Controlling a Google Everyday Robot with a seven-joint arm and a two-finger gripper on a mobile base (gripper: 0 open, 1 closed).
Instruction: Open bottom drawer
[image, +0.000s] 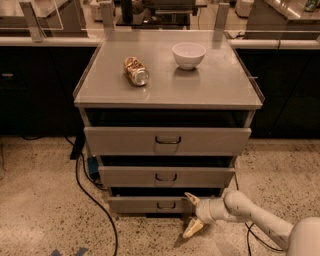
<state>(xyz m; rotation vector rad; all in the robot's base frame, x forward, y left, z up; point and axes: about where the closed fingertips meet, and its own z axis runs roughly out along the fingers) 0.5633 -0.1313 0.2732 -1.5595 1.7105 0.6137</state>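
Note:
The grey metal cabinet (168, 97) has three drawers. The bottom drawer (145, 204) is the lowest, with a small dark pull handle (166, 205) at its centre; its front stands slightly forward of the frame. My gripper (192, 214) is low on the right, just right of that handle, at the drawer's right end. Its two pale fingers are spread: the upper one (191, 198) touches or nearly touches the drawer front, the lower one (193, 228) points down to the floor. It holds nothing.
A white bowl (188, 54) and a lying can (136, 70) sit on the cabinet top. The middle drawer (166, 176) and top drawer (167, 140) are above. A black cable (92, 195) runs over the speckled floor at the left. Dark counters stand behind.

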